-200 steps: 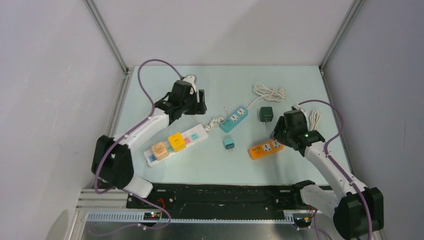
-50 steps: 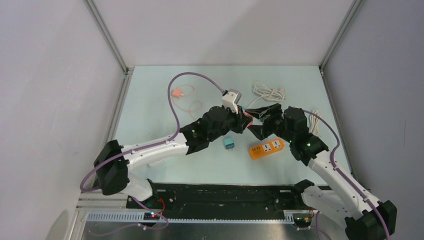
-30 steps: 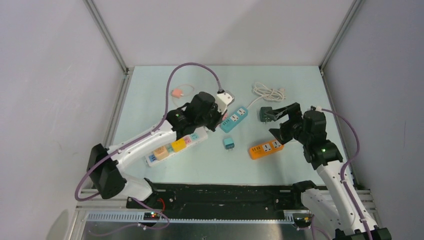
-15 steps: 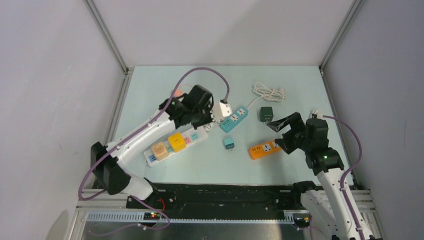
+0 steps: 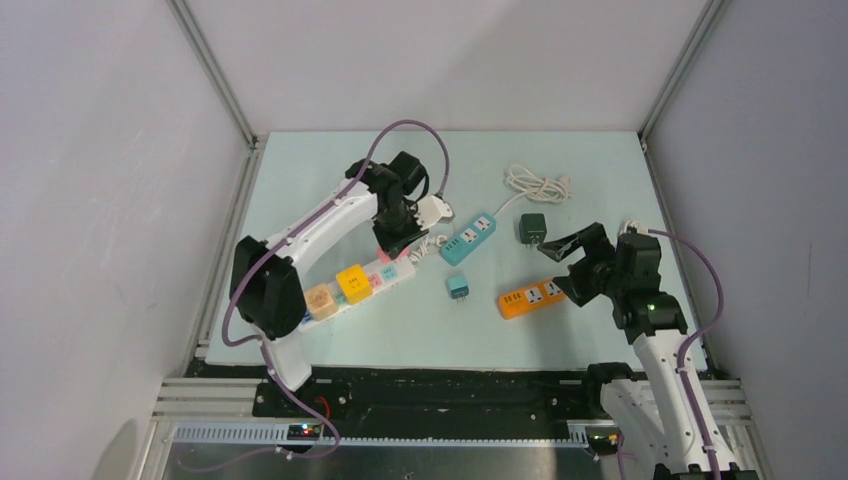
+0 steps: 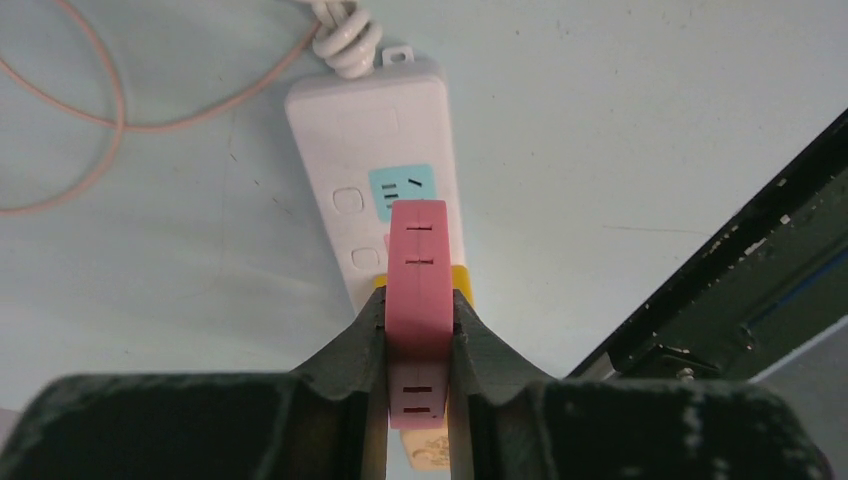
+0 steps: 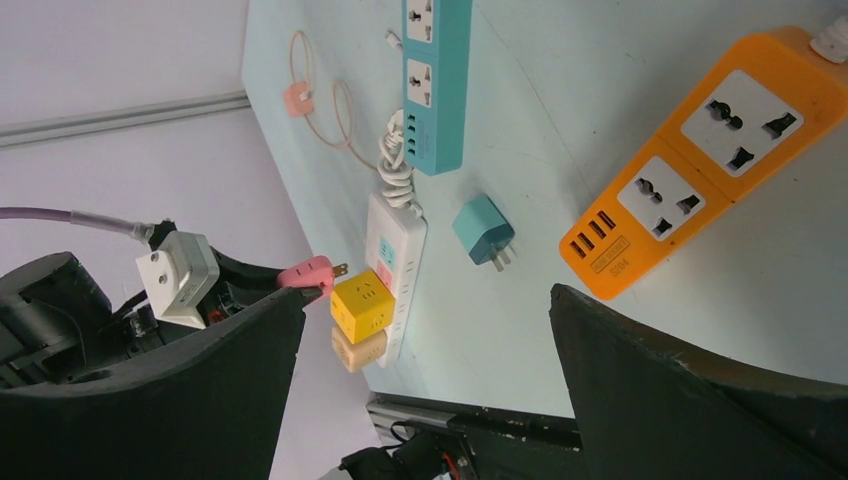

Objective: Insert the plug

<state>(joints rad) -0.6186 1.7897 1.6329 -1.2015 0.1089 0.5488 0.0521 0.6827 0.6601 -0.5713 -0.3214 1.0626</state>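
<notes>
Left wrist view gives you the clearest read. The left gripper (image 6: 417, 318) is closed narrow on the pink plug (image 6: 417, 262), with a finger on each flat side. The plug hangs over the white power strip (image 6: 360, 130), next to the yellow cube adapter (image 7: 362, 297).

So the pick-up looks done and the insertion is not: in the right wrist view the plug's prongs are bare and raised off the strip. You have yet to line them up with a free socket, lower and press home.

The right gripper (image 5: 566, 264) is spread wide with nothing in it, above the table near the orange power strip (image 7: 700, 160).

From the left wrist the plug body covers the socket beneath it, so you cannot judge alignment. In the top external view the arm hides most of the plug.
</notes>
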